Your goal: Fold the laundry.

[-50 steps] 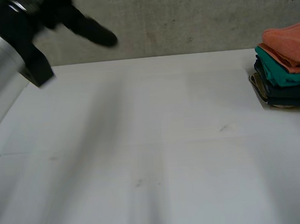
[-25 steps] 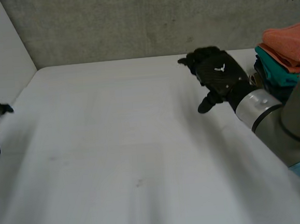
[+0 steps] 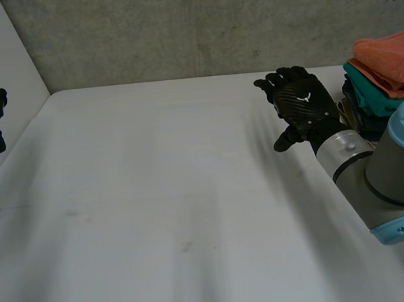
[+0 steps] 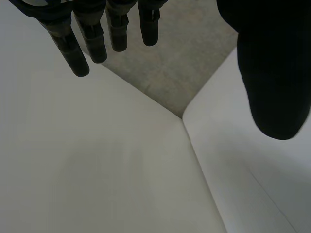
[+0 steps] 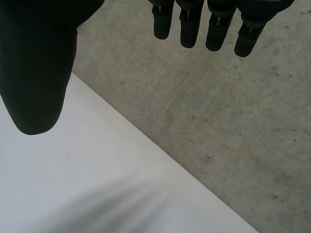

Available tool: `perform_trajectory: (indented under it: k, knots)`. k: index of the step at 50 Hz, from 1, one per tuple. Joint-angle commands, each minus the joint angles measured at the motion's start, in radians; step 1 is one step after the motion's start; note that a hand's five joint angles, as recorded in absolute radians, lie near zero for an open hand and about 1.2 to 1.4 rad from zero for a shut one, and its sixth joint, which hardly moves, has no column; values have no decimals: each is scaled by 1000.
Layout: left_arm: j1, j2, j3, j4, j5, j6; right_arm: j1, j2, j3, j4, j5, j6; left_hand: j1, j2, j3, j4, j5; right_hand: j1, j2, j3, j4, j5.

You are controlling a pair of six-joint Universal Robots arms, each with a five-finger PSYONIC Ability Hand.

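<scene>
You look down on a white worktop that fills the middle and lower part of the head view, matt and softly lit from above. A small dark speck sits on it just below centre, and a fainter smudge lies towards the left. Across the top of the frame runs a grey concrete wall, mottled and pitted. At the upper left a plain white side panel rises from the worktop's edge and meets the wall in a corner.
</scene>
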Motion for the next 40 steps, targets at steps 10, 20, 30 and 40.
perform_trajectory:
  k: [10, 20, 30, 40]
  knots:
    - [-155, 390, -115, -288, 82, -503, -82, -147, -162, 122, 79, 126, -15, -31, -37, -32, -50, -49, -35, -32, -33, -41]
    - [-372, 614, -89, -529, 99, -718, -151, -190, -349, 471, 107, 239, -15, -31, -37, -32, -50, -49, -35, -32, -33, -41]
    - [-458, 603, -54, -599, -82, -620, -152, -197, -336, 554, 119, 197, -15, -31, -37, -32, -50, -49, -35, -32, -33, -41]
    - [-447, 616, -81, -579, -90, -603, -136, -206, -305, 508, 115, 180, -15, -31, -37, -32, -50, -49, -35, -32, -33, -41]
